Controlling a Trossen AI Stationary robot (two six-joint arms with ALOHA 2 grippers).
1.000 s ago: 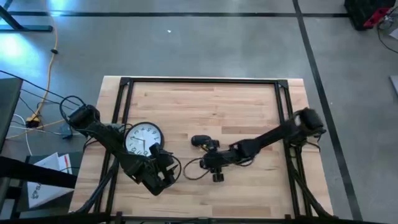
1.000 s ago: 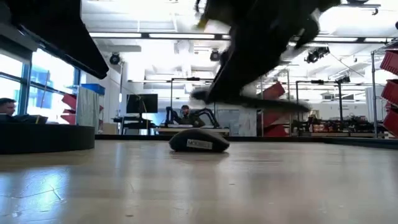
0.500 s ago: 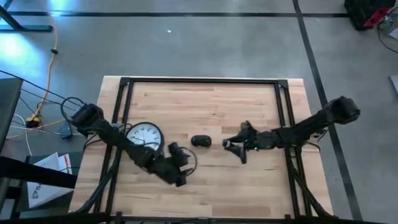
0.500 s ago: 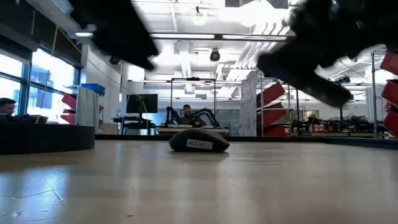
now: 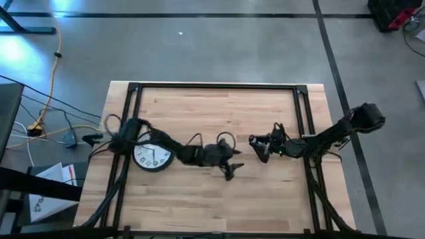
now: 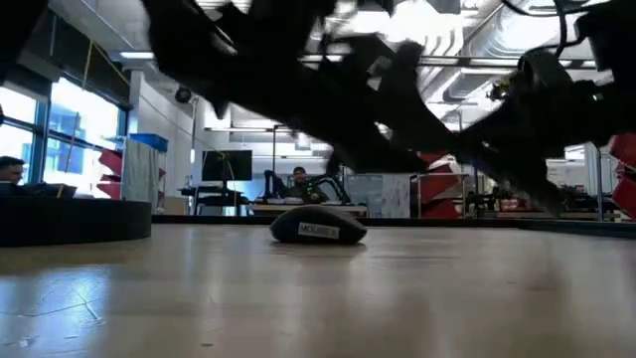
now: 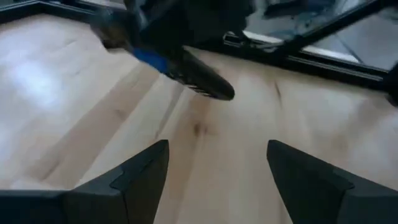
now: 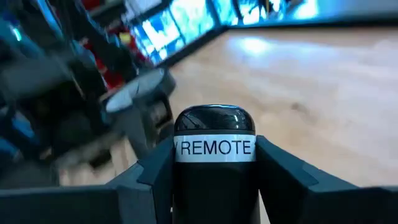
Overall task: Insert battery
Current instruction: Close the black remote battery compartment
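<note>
Right wrist view: our right claw [image 8: 214, 180] clamped on rigid, glossy, likely slippery remote [image 8: 214, 134]; we grip its flanks. Left claw [image 7: 217, 171] apart above desk [image 7: 74, 106].

A round white wall clock [image 5: 153, 154] lies face up near the left edge of the wooden tabletop [image 5: 219, 109], while a seated person [image 6: 296, 182] shows far behind in the room.

Seen past the left gripper [image 7: 214, 171], fingers [image 7: 134, 177] spread wide above bare wooden table [image 7: 74, 106]. Farther off, a blurred dark arm [image 7: 186, 68] with a blue patch, hanging over the boards. Black table frame [image 7: 292, 59] beyond.
</note>
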